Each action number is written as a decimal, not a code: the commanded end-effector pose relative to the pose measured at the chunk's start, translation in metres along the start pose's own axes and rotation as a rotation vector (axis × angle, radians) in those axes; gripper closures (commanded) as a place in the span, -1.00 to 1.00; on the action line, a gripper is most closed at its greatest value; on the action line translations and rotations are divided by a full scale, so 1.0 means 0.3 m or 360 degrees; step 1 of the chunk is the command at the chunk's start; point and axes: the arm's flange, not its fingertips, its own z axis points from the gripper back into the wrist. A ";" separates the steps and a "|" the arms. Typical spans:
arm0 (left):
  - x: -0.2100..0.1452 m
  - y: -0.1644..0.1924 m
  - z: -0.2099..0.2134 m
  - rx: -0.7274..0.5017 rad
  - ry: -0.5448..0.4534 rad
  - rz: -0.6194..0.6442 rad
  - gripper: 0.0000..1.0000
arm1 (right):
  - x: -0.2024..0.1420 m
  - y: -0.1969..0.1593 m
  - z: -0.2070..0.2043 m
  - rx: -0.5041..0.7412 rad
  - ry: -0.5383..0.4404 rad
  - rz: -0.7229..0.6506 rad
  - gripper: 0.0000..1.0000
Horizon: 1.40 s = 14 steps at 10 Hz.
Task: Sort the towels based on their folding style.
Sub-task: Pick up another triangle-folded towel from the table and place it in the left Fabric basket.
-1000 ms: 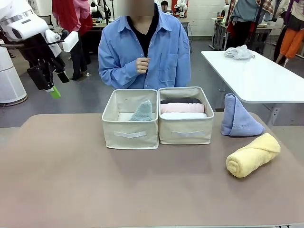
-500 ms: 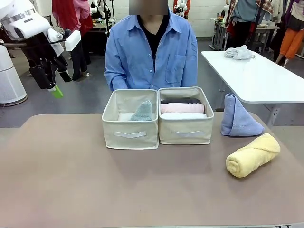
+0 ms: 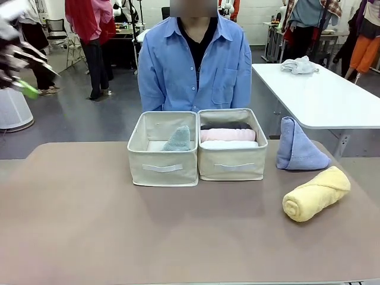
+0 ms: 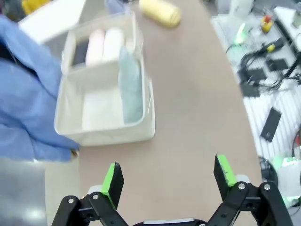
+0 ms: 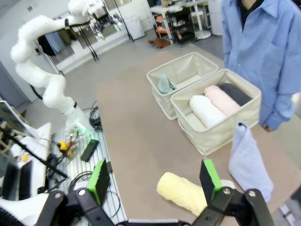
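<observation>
The left pincer has swung away to the far left since a moment ago and is now a blur in the front view, its jaws wide apart and empty. The right pincer gapes just as wide, holding nothing. The towels have not moved. The mint cone stands in the left box. The grey roll, pink roll and white roll fill the right box, half hidden by its wall. On the worktop, the blue cone stands just beside that box, with the yellow roll near it.
</observation>
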 end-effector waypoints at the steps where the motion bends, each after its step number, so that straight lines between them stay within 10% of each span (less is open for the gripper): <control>1: -0.163 -0.004 0.154 -0.0128 -0.0402 0.0036 -1.00 | 0.002 0.005 -0.003 0.0009 0.0008 0.0006 -1.00; 3: -0.343 -0.049 0.280 -0.0049 -0.0658 0.0157 -1.00 | 0.000 0.000 0.000 0.0000 0.0000 0.0000 -1.00; 6: -0.551 -0.089 0.328 0.0095 -0.0823 0.0357 -1.00 | 0.096 0.020 -0.163 -0.0177 0.0489 -0.0027 -1.00; 14: -0.637 -0.083 0.335 0.0206 -0.0797 0.0417 -1.00 | 0.206 0.017 -0.677 -0.0496 0.1185 0.0300 -1.00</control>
